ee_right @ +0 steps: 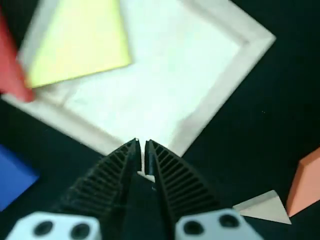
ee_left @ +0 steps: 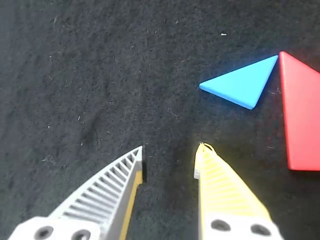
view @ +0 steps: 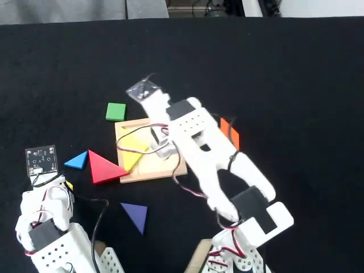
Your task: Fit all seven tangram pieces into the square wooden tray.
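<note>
Wooden and square, the tray (view: 162, 166) lies on the black counter (view: 284, 74), a little left of the middle in the high view. One piece is inside it: the yellow triangle (view: 134, 149). It lies flat in the part of the tray nearest to the red triangle (view: 103, 168). The other part of the tray floor is bare wood.

The red triangle lies on the counter just outside the tray, and its point reaches the rim. The light blue triangle (view: 77, 161) is just beside the red one, on the side away from the tray. Their corners come very close, and I cannot tell if they touch. The green square (view: 116, 111) lies near a far corner of the tray, apart from it. The dark blue triangle (view: 136, 216) lies on the counter closer to the arm bases, well apart from the tray. The orange piece (view: 230, 132) is on the other side of the tray, beside the right arm (view: 205, 153). In the right wrist view a pale triangle (ee_right: 262, 207) lies just beside the orange piece.

The right hand (ee_right: 141, 145) hangs over the rim of the tray near one corner. It is clenched, its two black fingers almost together with no piece between them. The left hand (ee_left: 171, 149) is over the counter near the light blue triangle. It is released, with a wide gap between its white finger (ee_left: 117, 182) and its yellow finger (ee_left: 220, 185), and it grasps nothing.
</note>
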### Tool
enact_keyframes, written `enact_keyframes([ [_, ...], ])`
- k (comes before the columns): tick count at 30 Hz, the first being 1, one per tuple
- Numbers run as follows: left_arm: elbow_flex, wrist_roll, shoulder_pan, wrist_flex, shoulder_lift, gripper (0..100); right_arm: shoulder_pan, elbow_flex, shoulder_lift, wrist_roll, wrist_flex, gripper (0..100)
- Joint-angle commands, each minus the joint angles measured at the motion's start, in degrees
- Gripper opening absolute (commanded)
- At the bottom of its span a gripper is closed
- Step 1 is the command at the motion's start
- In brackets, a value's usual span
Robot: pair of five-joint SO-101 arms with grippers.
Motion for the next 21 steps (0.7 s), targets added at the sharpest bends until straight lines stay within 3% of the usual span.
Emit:
enact_keyframes([
  [1,-1.7,-0.1,5.1,-3.5,-0.6,18,6.2,8.1,-4.9,-2.1,-11.7,1.1],
  [4,-8.6,-2.3,7.1,-4.9,-0.2,18,9.8,15.4,-9.1,-2.7,-20.4,1.1],
  [8,-15.9,-15.6,15.0,3.8,0.6,19,13.5,20.4,-14.3,-2.5,-25.8,1.1],
  [16,-27.2,-20.5,26.9,17.1,8.4,19,14.9,22.5,-15.1,-2.3,-28.1,1.1],
  [21,-21.1,-21.4,30.2,12.7,10.9,31,14.9,22.5,-15.1,-2.3,-28.1,1.1],
])
